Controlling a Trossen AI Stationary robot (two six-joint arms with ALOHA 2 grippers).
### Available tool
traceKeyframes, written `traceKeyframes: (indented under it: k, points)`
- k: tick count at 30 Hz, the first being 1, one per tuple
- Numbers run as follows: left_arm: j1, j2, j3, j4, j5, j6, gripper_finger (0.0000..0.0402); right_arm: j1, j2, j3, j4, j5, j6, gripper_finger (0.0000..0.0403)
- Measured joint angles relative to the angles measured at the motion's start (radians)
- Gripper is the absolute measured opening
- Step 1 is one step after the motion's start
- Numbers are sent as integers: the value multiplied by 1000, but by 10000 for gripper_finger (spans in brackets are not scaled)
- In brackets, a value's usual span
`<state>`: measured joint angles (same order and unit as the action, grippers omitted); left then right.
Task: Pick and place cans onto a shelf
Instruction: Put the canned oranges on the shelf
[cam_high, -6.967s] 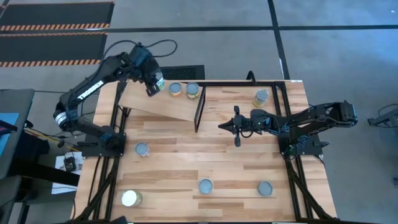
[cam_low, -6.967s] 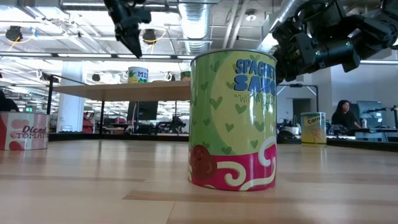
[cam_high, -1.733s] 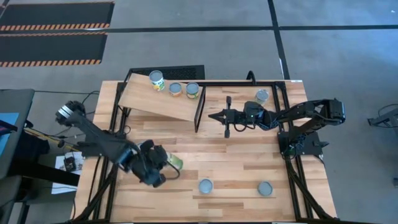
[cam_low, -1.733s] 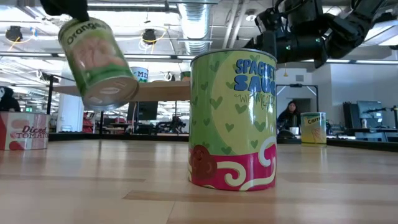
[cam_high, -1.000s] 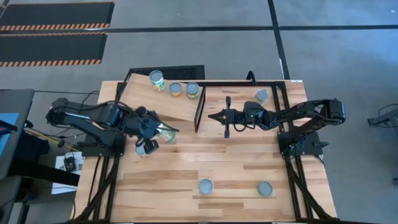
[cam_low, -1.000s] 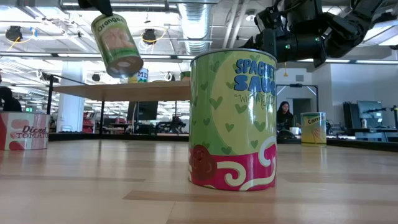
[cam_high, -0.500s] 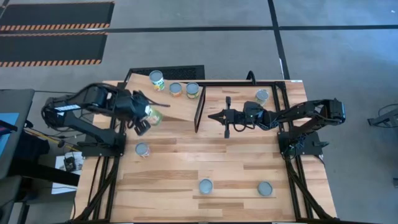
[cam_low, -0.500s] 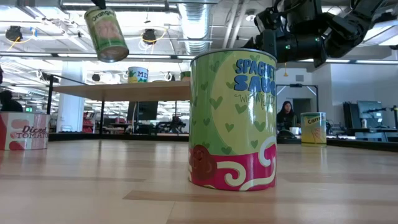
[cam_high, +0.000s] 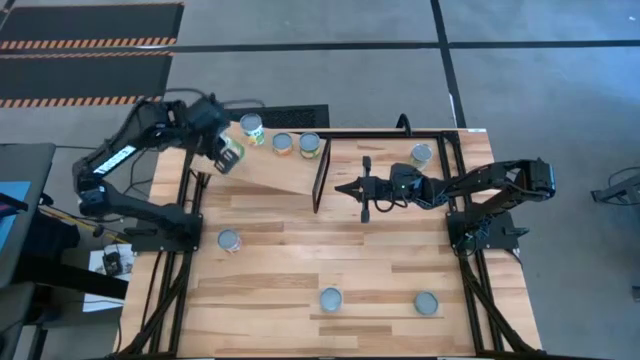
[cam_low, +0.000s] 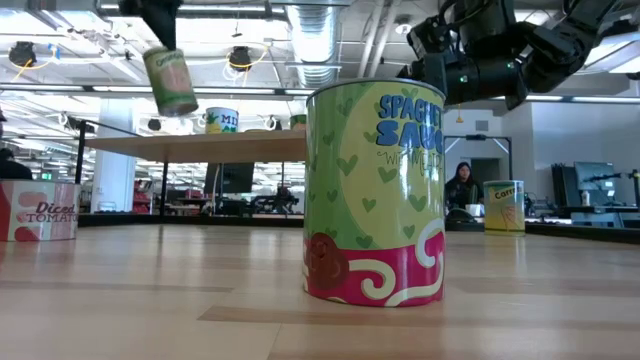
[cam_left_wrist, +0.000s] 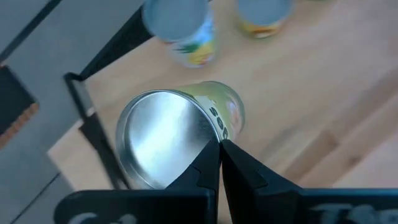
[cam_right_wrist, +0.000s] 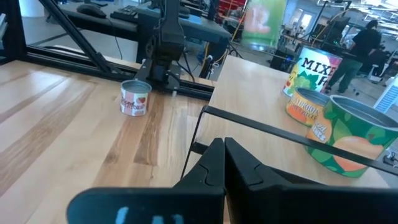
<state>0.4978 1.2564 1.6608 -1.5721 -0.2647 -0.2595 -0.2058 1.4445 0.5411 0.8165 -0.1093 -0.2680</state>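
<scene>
Cans: eight in view. Three stand on the shelf (cam_high: 262, 168) along its far edge: one (cam_high: 252, 128) near the left corner, then two side by side (cam_high: 283, 144) (cam_high: 309, 145). Four more sit on the table (cam_high: 380, 270): one (cam_high: 229, 240) near the left side, two (cam_high: 330, 298) (cam_high: 426, 303) toward the near edge, one (cam_high: 420, 155) at the far right corner.

Carried can (cam_high: 229, 152): pinched by its rim in the left gripper (cam_high: 216, 140), jaws closed on it, tilted, bare metal end toward the wrist camera. It hangs over the shelf's left end, just beside the corner can and above the board, not yet resting on it.

Right gripper (cam_high: 352, 188): jaws closed on nothing, waiting over mid-table just right of the shelf's black frame.

Step in hand, by judgement: transport, at the point of placement, with half the set shelved once this one is down.

Next move calls for: turning the can upright, lowering it to the board clear of the corner can, then opening the jaws. Risk: a tilted release on the shelf could let it roll.
</scene>
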Motion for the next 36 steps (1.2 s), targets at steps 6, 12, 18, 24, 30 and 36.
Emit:
traceKeyframes:
  k: [6, 12, 18, 24, 30, 36]
  points:
    - [212, 100, 0, 7, 41, 212, 0, 0, 0, 0, -2, 0, -2, 12]
    - [333, 196, 54, 26, 42, 345, 0, 0, 0, 0, -2, 0, -2, 12]
    - [405, 284, 136, 26, 44, 405, 0, 0, 0, 0, -2, 0, -6, 12]
    - [419, 362, 166, 27, 94, 432, 0, 0, 0, 0, -2, 0, -6, 12]
    - [413, 383, 166, 42, 50, 443, 0, 0, 0, 0, -1, 0, -6, 12]
    - [413, 380, 167, 45, 59, 428, 1, 0, 0, 0, -1, 1, -18, 12]
